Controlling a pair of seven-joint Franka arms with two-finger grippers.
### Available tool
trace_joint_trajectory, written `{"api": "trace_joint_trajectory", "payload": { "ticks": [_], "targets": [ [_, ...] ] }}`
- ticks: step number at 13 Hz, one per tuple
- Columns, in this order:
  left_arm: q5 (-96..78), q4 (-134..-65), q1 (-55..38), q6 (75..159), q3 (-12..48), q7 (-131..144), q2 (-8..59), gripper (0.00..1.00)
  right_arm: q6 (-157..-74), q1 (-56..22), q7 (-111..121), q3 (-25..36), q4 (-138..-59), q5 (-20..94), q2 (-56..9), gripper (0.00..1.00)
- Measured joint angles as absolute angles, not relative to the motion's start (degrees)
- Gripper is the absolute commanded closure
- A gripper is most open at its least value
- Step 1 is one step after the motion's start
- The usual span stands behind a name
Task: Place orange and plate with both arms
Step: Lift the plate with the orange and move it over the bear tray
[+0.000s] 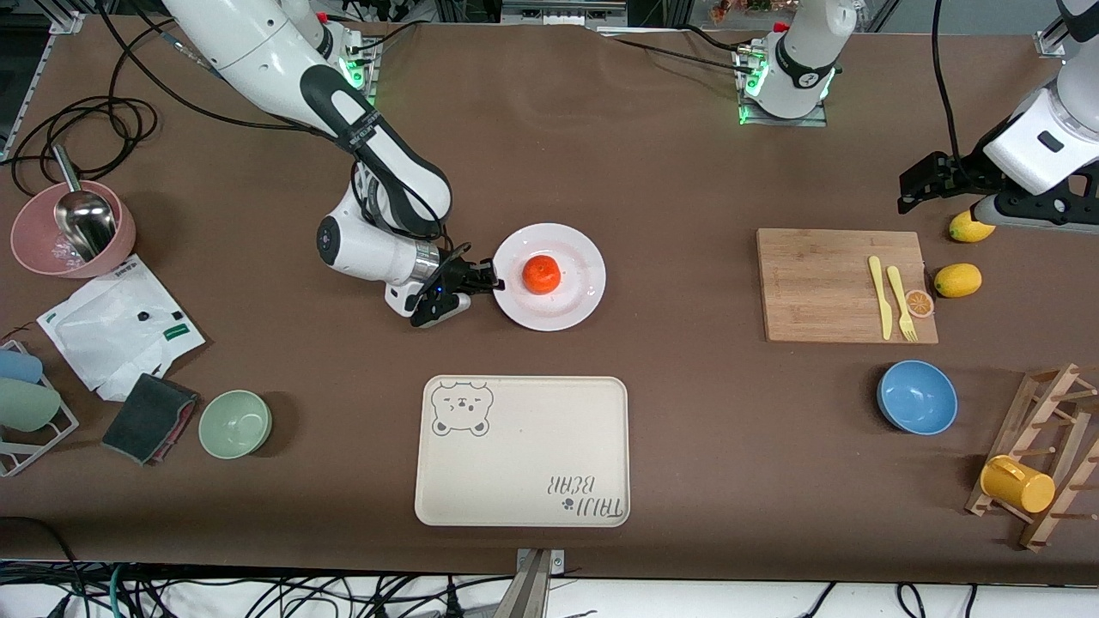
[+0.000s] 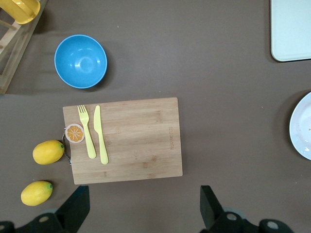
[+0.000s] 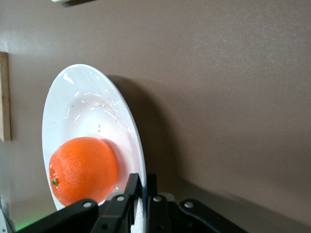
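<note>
The white plate [image 1: 584,276] sits mid-table with the orange [image 1: 542,274] on it. My right gripper [image 1: 491,283] is shut on the plate's rim at the edge toward the right arm's end. In the right wrist view the fingers [image 3: 136,187] pinch the plate rim [image 3: 130,131], with the orange [image 3: 83,169] just inside it. My left gripper [image 1: 917,190] is open and empty, raised over the table near the cutting board's edge toward the robots; its fingertips [image 2: 77,206] show wide apart. A sliver of the plate [image 2: 302,127] shows in the left wrist view.
A cream bear-printed tray [image 1: 522,450] lies nearer the camera than the plate. A wooden cutting board [image 1: 846,285] holds a yellow knife, fork and an orange slice. Two lemons [image 1: 957,280], a blue bowl [image 1: 916,397], a green bowl [image 1: 235,423] and a pink bowl [image 1: 73,228] stand around.
</note>
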State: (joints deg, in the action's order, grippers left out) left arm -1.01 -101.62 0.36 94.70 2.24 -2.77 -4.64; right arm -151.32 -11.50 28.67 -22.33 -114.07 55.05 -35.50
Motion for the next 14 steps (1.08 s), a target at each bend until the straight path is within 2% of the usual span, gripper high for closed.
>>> {"api": "trace_joint_trajectory", "payload": {
  "ticks": [10,14],
  "targets": [
    [-1.01,-101.57,0.37,94.71,2.24,-2.77,-4.64,0.00,-146.60,-10.73,29.31,-22.09,-110.25,62.32,-35.68,1.00],
    [-1.01,-101.56,0.40,94.71,2.22,-2.77,-4.64,0.00,-143.92,-10.15,35.00,-21.90,-109.11,69.56,-35.67,1.00]
  ]
}}
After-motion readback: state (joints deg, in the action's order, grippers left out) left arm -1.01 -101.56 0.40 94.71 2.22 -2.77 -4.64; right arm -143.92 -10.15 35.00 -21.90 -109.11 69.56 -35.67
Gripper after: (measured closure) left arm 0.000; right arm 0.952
